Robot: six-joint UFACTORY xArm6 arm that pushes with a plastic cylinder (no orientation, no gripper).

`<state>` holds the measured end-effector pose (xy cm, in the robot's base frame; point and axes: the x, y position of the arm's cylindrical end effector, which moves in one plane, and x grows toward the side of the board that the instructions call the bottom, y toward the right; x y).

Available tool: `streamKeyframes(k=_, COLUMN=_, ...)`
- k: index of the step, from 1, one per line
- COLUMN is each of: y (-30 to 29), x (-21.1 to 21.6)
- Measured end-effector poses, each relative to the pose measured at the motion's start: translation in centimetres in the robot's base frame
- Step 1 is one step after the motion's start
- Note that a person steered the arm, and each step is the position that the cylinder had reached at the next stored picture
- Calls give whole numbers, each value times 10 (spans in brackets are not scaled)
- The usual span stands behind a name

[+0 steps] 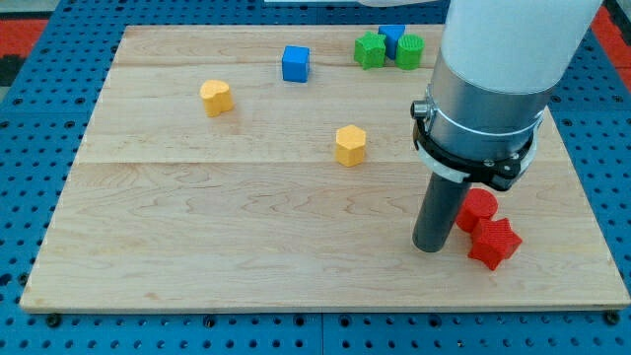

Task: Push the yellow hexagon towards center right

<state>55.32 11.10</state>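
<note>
**Yellow hexagon sits mid-desk, rod standing off to its right**

Yellow hexagon [350, 145] rests a little above the middle of the wooden desk [197, 237], with open wood all around it. No pincer exists on this arm, so there is nothing to call apart or together; it ends in a plain dark rod.

Going from the biggest thing down: the pale desk fills most of the view, lying on a blue pegboard [39, 89]. The arm's white and grey housing [483, 89] looms at the view's top right, and the dark rod drops from it to my tip [430, 247], which touches down toward the view's lower right of the hexagon, well apart from it. Just beside the tip on the view's right are two red blocks, a rounded one [479, 209] above a star-like one [494, 244], the pair touching each other. The rod and these reds stand on the view's right side of the hexagon.

At the view's top edge a cluster gathers: a green block [371, 49], a blue block [392, 37] behind it, and another green block [410, 51]. A blue cube [296, 63] stands alone to their left. A second yellow block [216, 97], heart-like in outline, lies well to the view's left.

The hexagon stands upright, flat face up, one corner toward the view's bottom; it shows no clear long axis.
</note>
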Motion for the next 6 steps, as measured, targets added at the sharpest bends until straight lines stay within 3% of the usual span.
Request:
streamKeyframes(k=2, y=-8, x=0)
streamKeyframes(k=6, y=-22, x=-122)
